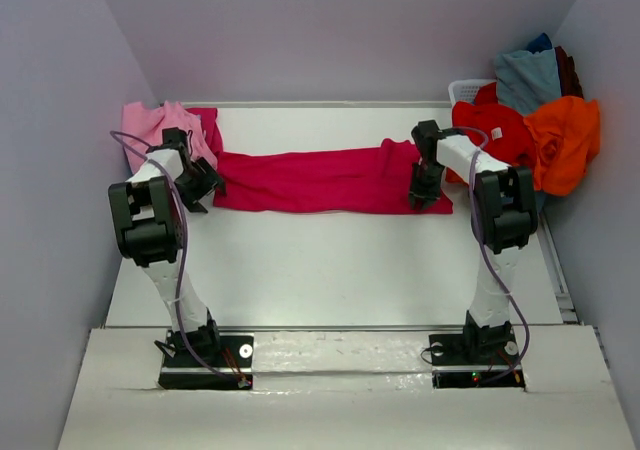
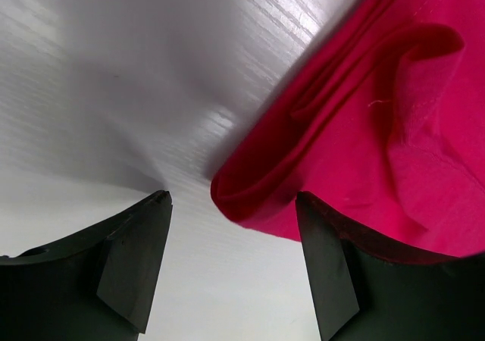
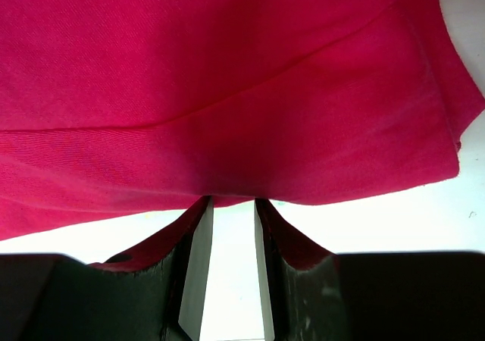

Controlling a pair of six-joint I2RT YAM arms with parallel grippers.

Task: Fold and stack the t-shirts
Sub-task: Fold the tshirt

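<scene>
Where the table (image 1: 330, 260) meets the back wall at ten o'clock, a pink shirt (image 1: 155, 125) lies bunched, probably waiting its turn. Just in front of it, the left gripper (image 1: 203, 183) is spread wide and holds nothing. The rounded, folded end of the crimson shirt (image 1: 320, 180) sits at two o'clock from the gap, close to the right finger, apparently so the jaws can close around it. The shirt lies as a long, lengthwise-folded band from nine to three o'clock, one end at each arm, which suits a crosswise fold. At its three o'clock end, the right gripper (image 1: 425, 198) has its jaws nearly together, a slit of table showing between them. The hem lies at twelve o'clock, at the fingertips; whether they nip it cannot be told. At two o'clock, a basket (image 1: 468, 88) holds heaped shirts (image 1: 560, 135).
</scene>
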